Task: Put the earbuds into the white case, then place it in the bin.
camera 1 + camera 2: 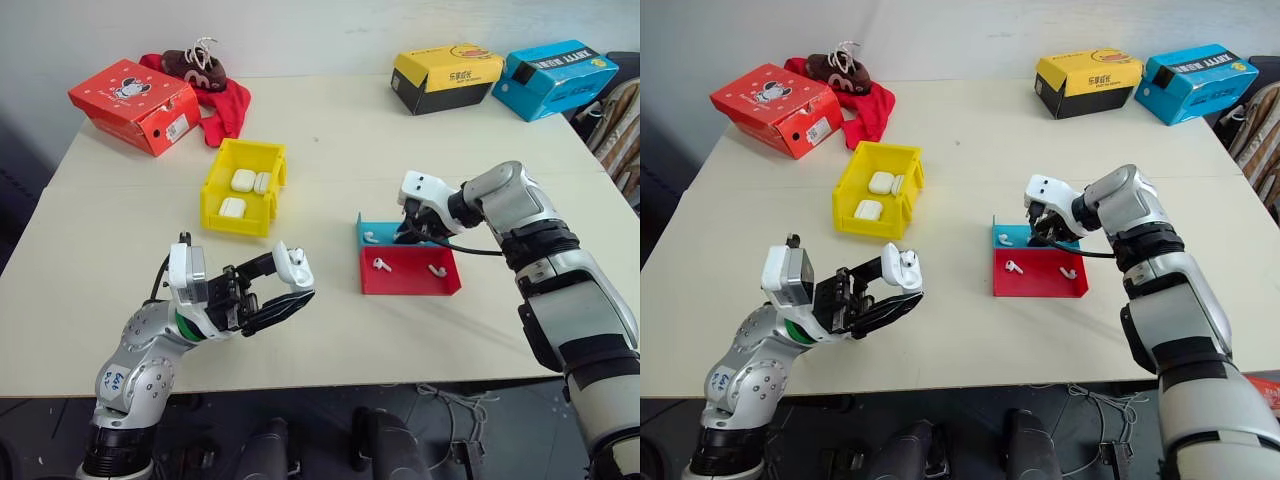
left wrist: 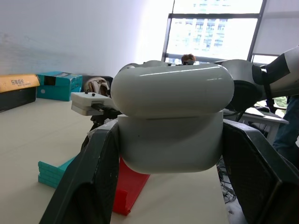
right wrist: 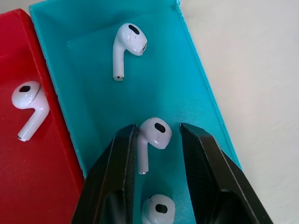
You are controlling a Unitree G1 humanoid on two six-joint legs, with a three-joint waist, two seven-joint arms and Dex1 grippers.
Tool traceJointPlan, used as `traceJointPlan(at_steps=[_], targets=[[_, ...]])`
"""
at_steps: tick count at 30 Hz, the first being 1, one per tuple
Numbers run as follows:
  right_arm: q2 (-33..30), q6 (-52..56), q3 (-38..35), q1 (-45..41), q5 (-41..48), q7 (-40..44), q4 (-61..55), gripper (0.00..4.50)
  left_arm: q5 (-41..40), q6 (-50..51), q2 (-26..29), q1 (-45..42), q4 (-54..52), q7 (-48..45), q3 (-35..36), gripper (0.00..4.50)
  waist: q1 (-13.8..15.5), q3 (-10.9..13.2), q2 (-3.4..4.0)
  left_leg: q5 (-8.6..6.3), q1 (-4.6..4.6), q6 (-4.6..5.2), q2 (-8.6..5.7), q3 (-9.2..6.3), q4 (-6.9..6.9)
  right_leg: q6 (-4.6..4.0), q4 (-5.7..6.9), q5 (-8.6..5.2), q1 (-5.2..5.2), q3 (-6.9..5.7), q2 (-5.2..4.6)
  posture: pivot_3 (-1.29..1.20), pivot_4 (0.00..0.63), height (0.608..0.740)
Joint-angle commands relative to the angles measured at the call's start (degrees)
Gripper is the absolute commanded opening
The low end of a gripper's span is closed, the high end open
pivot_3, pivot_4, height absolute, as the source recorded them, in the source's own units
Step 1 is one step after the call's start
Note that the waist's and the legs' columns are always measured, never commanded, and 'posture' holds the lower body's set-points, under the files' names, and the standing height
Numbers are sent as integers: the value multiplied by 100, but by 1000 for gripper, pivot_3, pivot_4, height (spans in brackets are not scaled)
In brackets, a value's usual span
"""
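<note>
My left gripper (image 1: 288,287) is shut on a white case (image 1: 295,268), held up above the table's near edge; the case (image 2: 173,121) sits between the black fingers (image 2: 84,186). My right gripper (image 1: 408,238) reaches down into the blue half of the tray (image 1: 366,226). Its fingers (image 3: 117,158) are closed in on one earbud (image 3: 156,133). Another earbud (image 3: 128,44) lies farther along the blue half and two (image 3: 28,100) in the red half (image 1: 410,282). The yellow bin (image 1: 215,180) stands to the left, holding three white cases (image 1: 243,180).
At the back left are a red box (image 1: 135,105) and a red cloth with a brown shoe (image 1: 200,65). A yellow box (image 1: 445,78) and a blue box (image 1: 555,78) stand at the back right. Bare tabletop lies between the bin and the tray.
</note>
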Motion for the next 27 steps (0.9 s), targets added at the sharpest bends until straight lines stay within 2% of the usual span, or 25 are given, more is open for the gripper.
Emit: traceJointPlan(at_steps=[1, 27], targets=[[-20, -6, -54, -65, -67, 61, -44, 1456, -98, -63, 62, 26, -235, -21, 75, 2814, 4, 0, 0, 0, 0, 0, 0, 0, 0, 0, 0, 0, 0, 0, 0, 0, 150, 740], [-9, 33, -76, 39, -268, 12, 63, 1456, -95, -64, 131, -104, -73, -112, 121, 2814, 6, 0, 0, 1, 14, 0, -1, 0, 0, 0, 6, 0, 8, 2, -4, 0, 150, 740]])
